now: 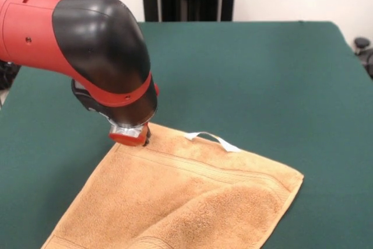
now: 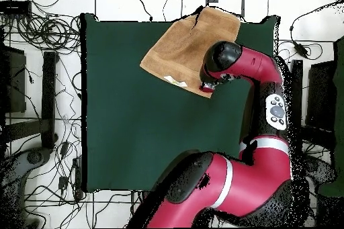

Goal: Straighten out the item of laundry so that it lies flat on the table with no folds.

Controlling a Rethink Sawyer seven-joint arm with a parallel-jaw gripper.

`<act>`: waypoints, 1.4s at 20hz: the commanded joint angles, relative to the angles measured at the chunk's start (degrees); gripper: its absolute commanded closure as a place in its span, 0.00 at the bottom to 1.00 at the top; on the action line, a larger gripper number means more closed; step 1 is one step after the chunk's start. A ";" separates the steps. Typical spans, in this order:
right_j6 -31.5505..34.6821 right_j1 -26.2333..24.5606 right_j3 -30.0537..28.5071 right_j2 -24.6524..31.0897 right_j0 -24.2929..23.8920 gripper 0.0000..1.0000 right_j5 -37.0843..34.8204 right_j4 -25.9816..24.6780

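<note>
The red-and-black gripper, fingers hidden so its grip is unclear, sits on the golden-tan terry towel's far corner, the fold lying diagonally on the near side.

I count one soft golden-tan towel, one big dark green surface, and one red-and-black arm.
</note>
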State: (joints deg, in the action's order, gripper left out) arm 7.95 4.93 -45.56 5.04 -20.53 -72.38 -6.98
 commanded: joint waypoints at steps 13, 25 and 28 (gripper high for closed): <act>12.29 -8.51 -2.41 -0.89 1.42 0.00 -9.22 -2.87; 12.68 -8.25 -3.51 -0.81 1.19 0.00 -8.61 -2.54; 11.76 -8.73 -5.82 -1.22 0.98 0.00 -3.84 -4.09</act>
State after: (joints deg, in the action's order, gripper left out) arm 7.95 3.71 -43.63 3.70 -20.36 -80.58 -6.95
